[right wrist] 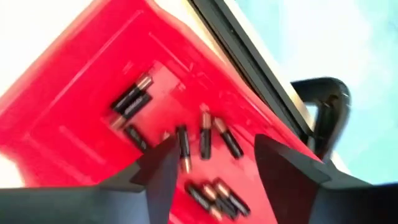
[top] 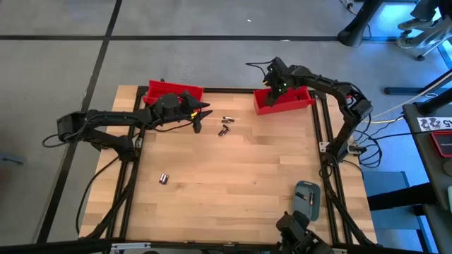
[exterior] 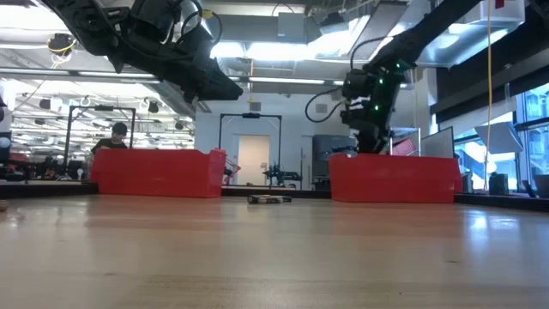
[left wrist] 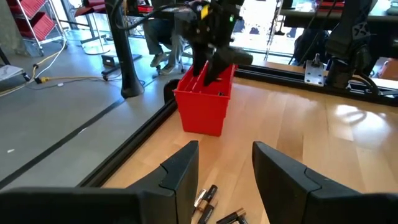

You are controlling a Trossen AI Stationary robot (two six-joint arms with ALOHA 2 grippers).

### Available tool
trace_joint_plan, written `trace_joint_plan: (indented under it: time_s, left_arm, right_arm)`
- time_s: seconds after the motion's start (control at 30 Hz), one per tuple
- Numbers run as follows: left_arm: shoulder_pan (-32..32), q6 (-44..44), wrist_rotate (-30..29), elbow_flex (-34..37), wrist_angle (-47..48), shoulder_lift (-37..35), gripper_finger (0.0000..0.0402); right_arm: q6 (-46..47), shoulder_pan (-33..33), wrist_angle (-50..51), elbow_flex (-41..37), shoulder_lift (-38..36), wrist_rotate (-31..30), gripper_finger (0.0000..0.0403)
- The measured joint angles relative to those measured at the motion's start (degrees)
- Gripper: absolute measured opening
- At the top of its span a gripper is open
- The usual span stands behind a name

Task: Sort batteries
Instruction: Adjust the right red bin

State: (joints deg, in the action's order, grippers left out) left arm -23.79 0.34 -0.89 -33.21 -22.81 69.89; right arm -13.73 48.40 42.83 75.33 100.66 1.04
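Spread right jaws (right wrist: 211, 168) (nothing held) hover over batteries (right wrist: 205, 140) in red bin (right wrist: 74, 124).

Overhead ceiling lights (exterior: 257, 56) glare brightly in the low view; right wrist view is motion-blurred, washed out white at corners.

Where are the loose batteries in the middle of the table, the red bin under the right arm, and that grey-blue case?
loose batteries (top: 225, 125), high view, middle of the cluster.
right red bin (top: 302, 100), high view, its front wall.
grey-blue case (top: 306, 196), high view, centre of its top.
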Motion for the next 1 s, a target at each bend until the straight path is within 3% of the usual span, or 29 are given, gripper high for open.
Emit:
trace_joint_plan:
  time_s: [0.13,0.23,0.4,0.53,0.8,1.0]
  left_arm:
    - [0.0,0.0,0.0,0.0,0.0,0.0,0.0139]
    - [0.0,-0.1,0.0,0.0,0.0,0.0,0.0139]
    - [0.0,-0.3,-2.9,0.0,1.7,0.0,0.0139]
    - [0.0,-0.3,-5.5,0.0,2.7,0.0,0.0139]
    - [-0.3,-1.8,-6.4,0.0,3.9,0.0,0.0139]
    - [-5.2,-14.8,-13.1,-0.1,11.1,0.0,0.0139]
  right_arm:
    - [-2.3,-0.3,9.0,5.6,-0.1,0.4,0.023]
    - [-8.0,-1.9,15.6,7.1,-0.4,4.0,0.0228]
    - [-12.0,-7.2,21.4,6.9,-0.9,11.6,0.0193]
    - [-12.5,-11.6,16.8,3.0,-0.9,14.0,0.0146]
    - [-9.8,-13.0,0.0,-4.8,-0.9,0.0,0.0059]
    - [-9.2,-11.2,-6.4,-4.8,-0.9,-8.0,0.0023]
